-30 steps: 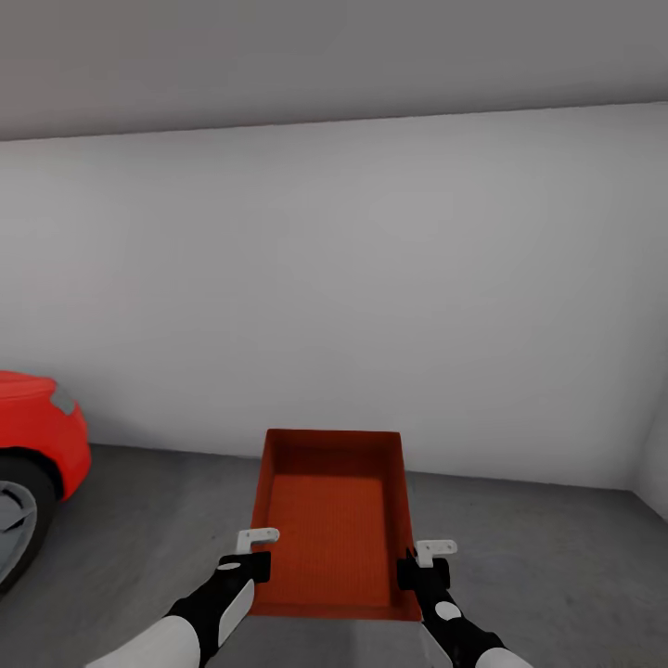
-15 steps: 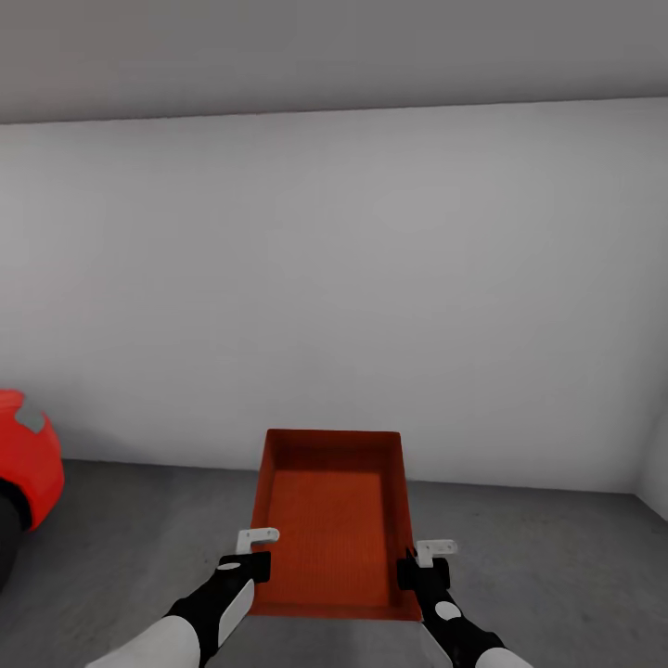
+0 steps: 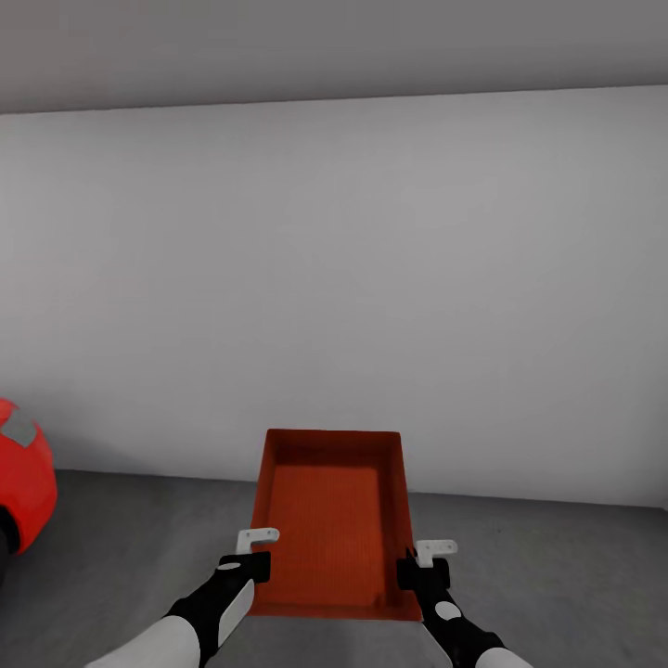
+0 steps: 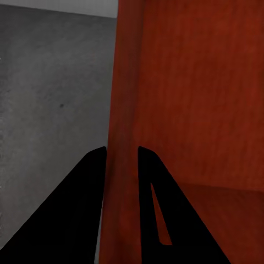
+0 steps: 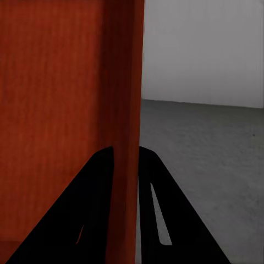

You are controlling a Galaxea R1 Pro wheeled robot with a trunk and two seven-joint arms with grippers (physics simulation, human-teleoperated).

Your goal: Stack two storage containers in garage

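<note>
Clamped between two black tapering fingers [image 4: 71, 214] of the left gripper [image 4: 121, 159]: one low side wall of a red-orange rectangular open-topped storage container [image 4: 192, 93]. One finger outside the wall, the other inside, jaws pressed against it from both sides. Beyond the inner finger, the flat textured bottom of the container. On the outer side, dark grey rough concrete floor [image 4: 49, 99], meeting a pale white wall [image 4: 77, 5] far off.

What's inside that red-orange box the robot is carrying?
Nothing: the red-orange open-topped rectangular box shows a bare flat bottom. The grey concrete floor directly beneath it is hidden by the box.
</note>
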